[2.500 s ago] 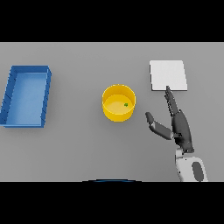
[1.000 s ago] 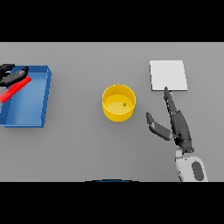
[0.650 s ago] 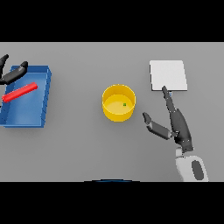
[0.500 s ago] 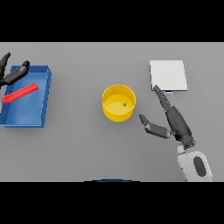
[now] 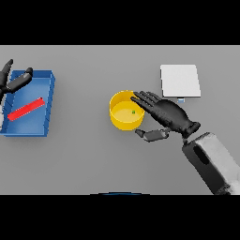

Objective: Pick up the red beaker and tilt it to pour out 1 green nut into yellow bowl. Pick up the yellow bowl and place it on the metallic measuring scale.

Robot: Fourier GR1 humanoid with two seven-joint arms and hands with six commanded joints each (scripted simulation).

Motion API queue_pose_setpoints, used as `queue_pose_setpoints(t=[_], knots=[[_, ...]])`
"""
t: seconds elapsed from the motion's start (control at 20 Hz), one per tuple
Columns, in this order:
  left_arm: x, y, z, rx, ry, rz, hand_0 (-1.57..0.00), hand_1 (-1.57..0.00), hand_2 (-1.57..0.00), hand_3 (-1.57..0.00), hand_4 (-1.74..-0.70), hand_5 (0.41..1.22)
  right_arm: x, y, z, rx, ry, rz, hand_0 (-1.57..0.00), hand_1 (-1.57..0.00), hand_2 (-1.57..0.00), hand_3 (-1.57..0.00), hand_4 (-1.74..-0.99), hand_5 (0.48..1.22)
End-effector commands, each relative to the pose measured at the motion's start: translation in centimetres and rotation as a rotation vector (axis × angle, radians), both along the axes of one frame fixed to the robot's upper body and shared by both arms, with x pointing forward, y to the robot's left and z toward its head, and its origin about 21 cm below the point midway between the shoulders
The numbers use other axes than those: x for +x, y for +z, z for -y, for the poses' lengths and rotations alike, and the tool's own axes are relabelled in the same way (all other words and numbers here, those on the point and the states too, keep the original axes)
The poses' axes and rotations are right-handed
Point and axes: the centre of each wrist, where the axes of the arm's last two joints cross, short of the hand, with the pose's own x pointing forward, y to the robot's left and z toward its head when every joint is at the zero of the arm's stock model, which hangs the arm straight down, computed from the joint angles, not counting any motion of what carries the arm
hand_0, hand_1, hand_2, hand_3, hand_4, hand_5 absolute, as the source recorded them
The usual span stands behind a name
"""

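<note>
Now my right hand (image 5: 171, 114) reaches over the right rim of the yellow bowl (image 5: 124, 112), fingers spread straight and thumb low beside its wall, gripping nothing, and a green nut (image 5: 133, 111) lies inside. The metallic measuring scale (image 5: 180, 81) sits near the bowl on the grey worktop (image 5: 93, 159). My left hand (image 5: 13, 80) hovers loose-fingered at the far corner of the blue tray (image 5: 48, 101), where the red beaker (image 5: 26, 108) lies on its side.

A lab bench: bare grey table (image 5: 84, 159) with a metallic scale (image 5: 180, 80) and blue tray (image 5: 48, 101).
</note>
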Motion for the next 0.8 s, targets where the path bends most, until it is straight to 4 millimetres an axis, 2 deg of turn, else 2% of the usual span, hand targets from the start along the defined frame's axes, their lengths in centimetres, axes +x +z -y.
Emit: queue_pose_setpoints(t=[0.0,0.15,0.2,0.25,0.55,0.75], knots=[[-0.1,-0.2,0.0,0.004,-0.011,0.007,0.00,0.00,0.00,0.00,-0.81,0.687,0.3,0.2,-0.2,-0.036,0.037,0.007,0.00,0.00,0.00,0.00,-1.167,0.639],[-0.1,0.3,-0.2,0.001,-0.009,0.011,0.00,0.00,0.00,0.00,-0.81,0.692,1.7,0.3,-1.5,-0.152,0.107,0.013,0.00,0.00,0.00,0.00,-1.156,0.642],[-0.1,0.4,-0.6,-0.002,-0.010,0.018,0.00,0.00,0.00,0.00,-0.81,0.695,2.2,0.3,-1.4,-0.176,0.119,0.007,0.00,0.00,0.00,0.00,-1.153,0.639],[-0.2,0.4,-0.5,-0.002,-0.012,0.015,0.00,0.00,0.00,0.00,-0.81,0.695,2.4,-0.1,-1.5,-0.199,0.145,0.000,0.00,0.00,0.00,0.00,-1.154,0.639],[-0.2,0.4,-0.9,0.005,-0.006,0.017,0.00,0.00,0.00,0.00,-0.81,0.701,3.7,-0.4,-4.6,-0.344,0.254,-0.061,0.00,0.00,0.00,0.00,-1.159,0.663],[0.0,0.4,-0.8,0.014,-0.005,0.004,0.00,0.00,0.00,0.00,-0.80,0.703,5.0,-0.4,-5.6,-0.434,0.265,-0.095,0.00,0.00,0.00,0.00,-1.174,0.674]])
